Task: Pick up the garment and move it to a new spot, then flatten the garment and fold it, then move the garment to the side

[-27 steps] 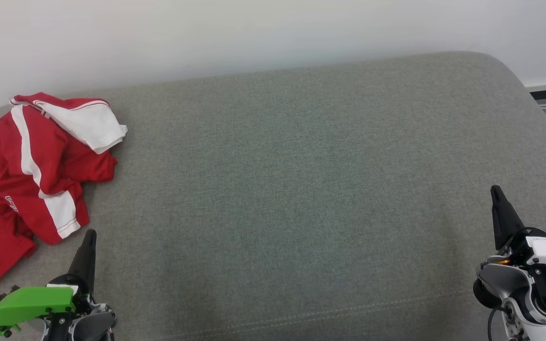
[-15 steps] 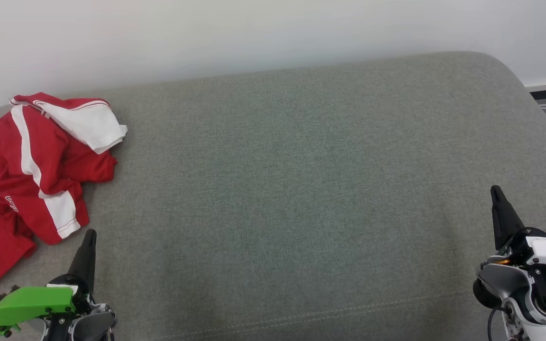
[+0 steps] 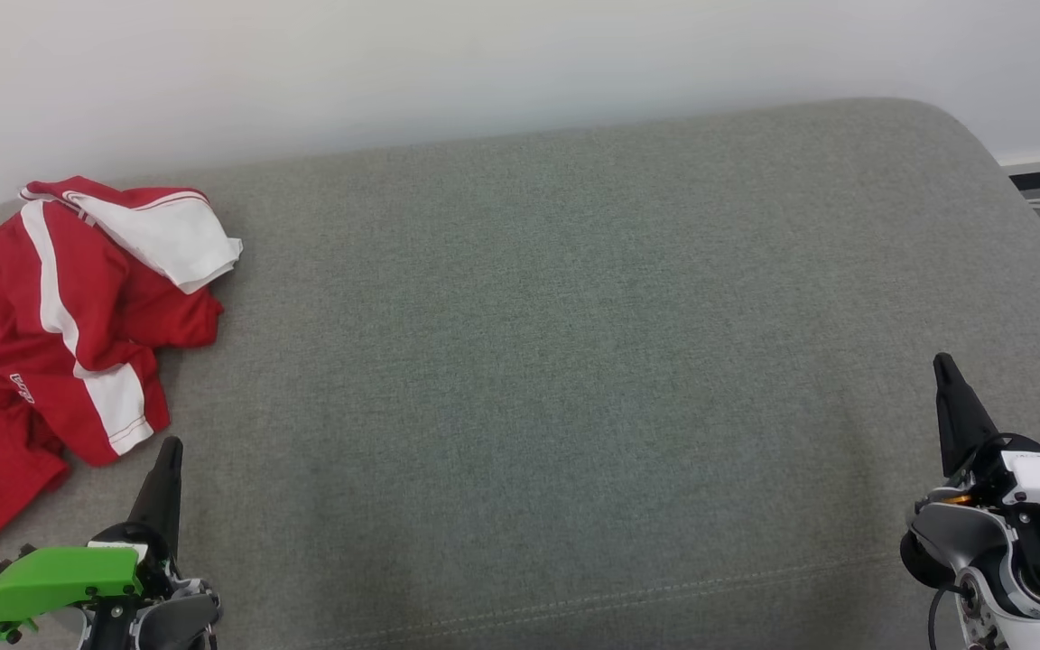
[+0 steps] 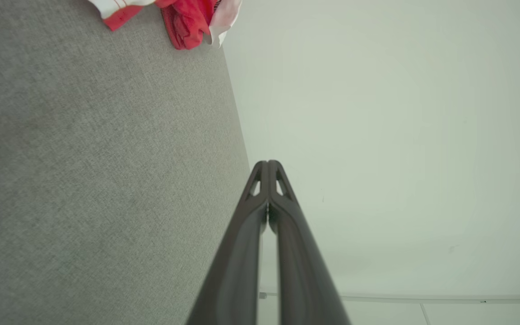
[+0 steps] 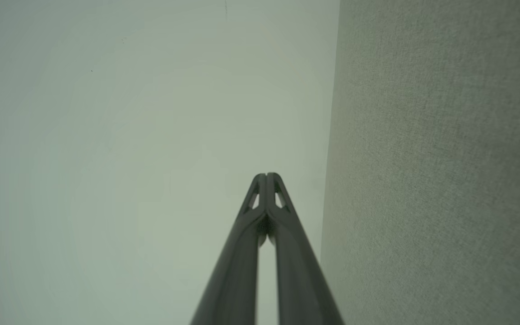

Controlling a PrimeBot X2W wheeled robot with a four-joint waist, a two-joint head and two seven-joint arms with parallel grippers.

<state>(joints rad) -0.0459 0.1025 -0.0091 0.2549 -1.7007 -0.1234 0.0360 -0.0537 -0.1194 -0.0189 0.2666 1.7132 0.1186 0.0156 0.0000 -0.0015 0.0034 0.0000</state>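
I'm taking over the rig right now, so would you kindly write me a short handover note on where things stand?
Left tool: shut, empty, at the near left, just short of the garment.
Right tool: shut, empty, at the near right, far from the garment.
Garment: red and white, crumpled at the left end of the grey cushion, untouched.
Done: nothing yet.
Left: pick it up, move it to a new spot, flatten it, fold it, move it aside.
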